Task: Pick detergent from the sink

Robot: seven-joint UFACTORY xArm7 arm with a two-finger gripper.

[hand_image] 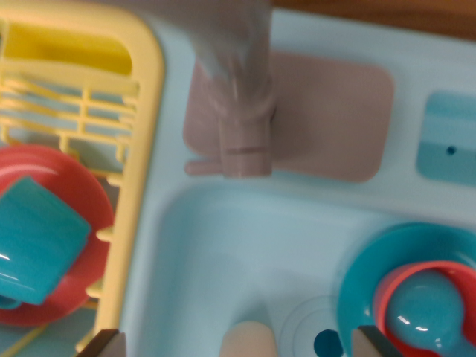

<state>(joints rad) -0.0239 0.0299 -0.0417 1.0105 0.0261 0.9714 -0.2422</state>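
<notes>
Wrist view is blurry, motion smear esp. top centre. Only 2 dark finger tips (100, 343) show at bottom edge, one at the view's left, other at the view's right near the bowls; rest of gripper (236, 348) cut off. Tips stand wide apart, nothing pinched between them.

Detergent: prob the pale beige rounded top (249, 338) poking up at bottom centre, between the tips, inside the sink (223, 245). Mostly cut off by frame edge, can't confirm label or shape. Not touching either tip as far as visible.

Around it:
- drain (327, 343) w/ ring marks just on the view's right of the beige top
- teal bowl (372, 260) in sink at the view's right, red cup (416, 277) in it, teal scoop-like thing (420, 312) inside that; partly cut off
- pink faucet (242, 119) above basin, on a pink base (335, 119), smeared
- yellow rack (145, 111) at the view's left, holds red plate (78, 186) w/ teal cup (37, 238) on top
- teal pad (450, 137) top right w/ a small dark dot, cut by edge

Surface: light blue plastic sink unit; brown strip (387, 11) along top edge, wood-like
</notes>
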